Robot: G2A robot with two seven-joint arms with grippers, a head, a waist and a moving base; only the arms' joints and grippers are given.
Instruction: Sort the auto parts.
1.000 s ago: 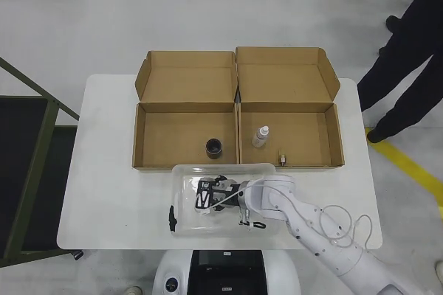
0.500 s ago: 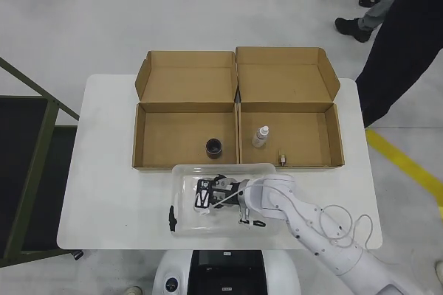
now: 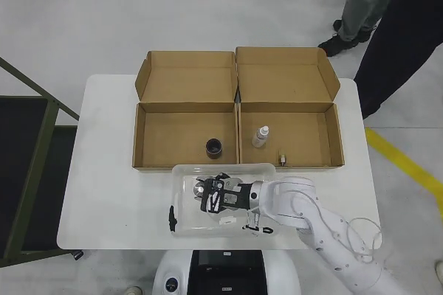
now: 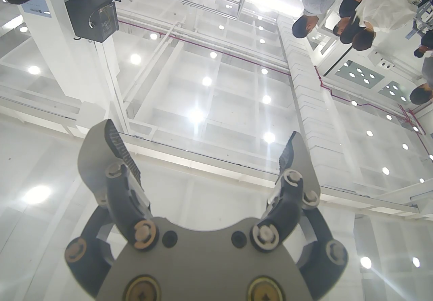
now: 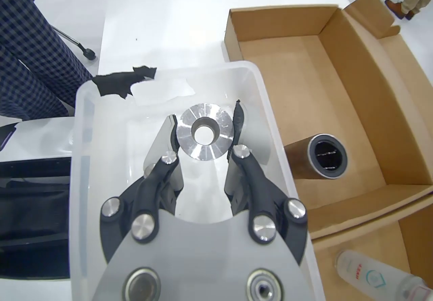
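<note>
The silver metal ring [image 5: 187, 133] is clamped between the half-closed fingers [image 5: 236, 119] of the right gripper [image 5: 205, 119], so lifting it toward the cardboard box [image 5: 297, 72] beside them is judged next.

My right arm [image 3: 321, 232] comes in from my right side, bends at the elbow and crosses in front of me toward my left, with its wrist [image 3: 264, 198] turned the same way. My right end effector [image 5: 205, 124] tilts downward at the end of it. Its two dark fingers [image 5: 236, 119] are drawn in and press against opposite sides of a silver disc's [image 5: 216, 148] rim. In the top view that end effector [image 3: 205, 196] sits just ahead of my body. My left end effector [image 4: 201, 133] slants upward, its ridged fingers spread wide apart.
</note>
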